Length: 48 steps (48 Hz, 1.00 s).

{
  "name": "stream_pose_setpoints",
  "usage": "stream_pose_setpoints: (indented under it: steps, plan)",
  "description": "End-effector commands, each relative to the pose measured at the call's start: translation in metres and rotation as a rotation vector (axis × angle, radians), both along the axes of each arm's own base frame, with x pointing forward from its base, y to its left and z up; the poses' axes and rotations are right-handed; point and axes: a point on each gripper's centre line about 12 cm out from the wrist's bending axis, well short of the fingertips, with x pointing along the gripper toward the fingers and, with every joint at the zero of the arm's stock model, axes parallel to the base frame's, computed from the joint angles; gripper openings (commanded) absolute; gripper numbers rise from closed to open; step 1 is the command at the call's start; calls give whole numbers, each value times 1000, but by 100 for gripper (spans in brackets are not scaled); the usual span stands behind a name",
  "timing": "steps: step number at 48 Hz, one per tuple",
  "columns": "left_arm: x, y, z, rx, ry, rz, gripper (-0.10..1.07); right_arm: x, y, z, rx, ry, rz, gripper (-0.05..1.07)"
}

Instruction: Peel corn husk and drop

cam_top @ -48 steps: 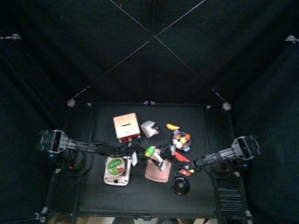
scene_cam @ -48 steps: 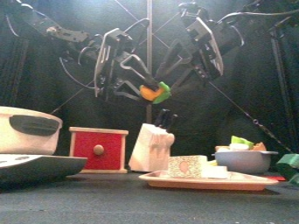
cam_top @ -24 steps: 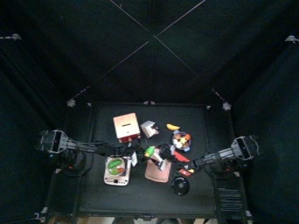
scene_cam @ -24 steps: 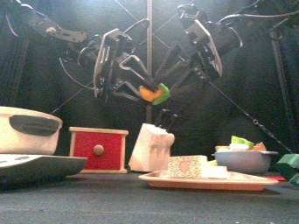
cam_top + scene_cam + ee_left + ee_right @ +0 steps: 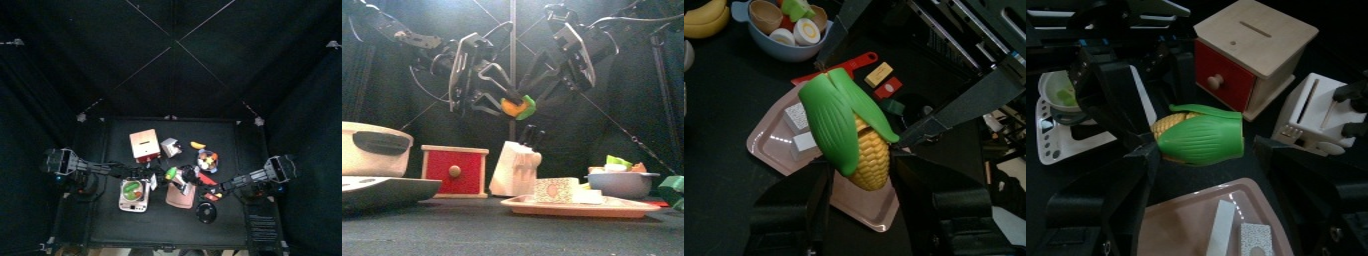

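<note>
The corn (image 5: 517, 106) is a yellow cob in a bright green husk, held in mid-air above the table between both grippers. My left gripper (image 5: 486, 97) is shut on its yellow cob end (image 5: 873, 163). The green husk (image 5: 842, 115) covers most of the cob. My right gripper (image 5: 544, 95) is open around the husk end (image 5: 1213, 138), with a jaw on each side. In the right wrist view the yellow tip (image 5: 1169, 124) points to the left gripper. In the top view the corn (image 5: 174, 175) hangs over the table's front middle.
A pink tray (image 5: 616, 208) with white blocks lies under the corn, at the front. A bowl of food (image 5: 624, 181) stands to the right. A red-drawer wooden box (image 5: 454, 170) and a white knife block (image 5: 516, 166) stand behind. A white pot (image 5: 374, 146) is at the left.
</note>
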Motion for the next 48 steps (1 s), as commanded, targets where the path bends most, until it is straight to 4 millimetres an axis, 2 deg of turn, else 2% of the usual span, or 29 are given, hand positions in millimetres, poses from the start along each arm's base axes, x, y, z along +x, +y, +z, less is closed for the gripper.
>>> stream_pose_setpoints:
  steps: [1,13,20,35,48]
  plan:
    - [2,-1,5,3,-20,-3,63,4,-2,13,1,-38,-5,93]
    - [0,0,3,3,-12,-2,63,3,-3,13,15,-37,-16,70]
    - [-4,1,0,3,-1,2,63,1,-3,15,24,-41,-23,63]
    - [-5,1,-1,3,0,2,63,1,-2,15,21,-45,-25,62]
    - [-4,2,-1,4,-1,3,63,4,0,20,16,-60,-14,70]
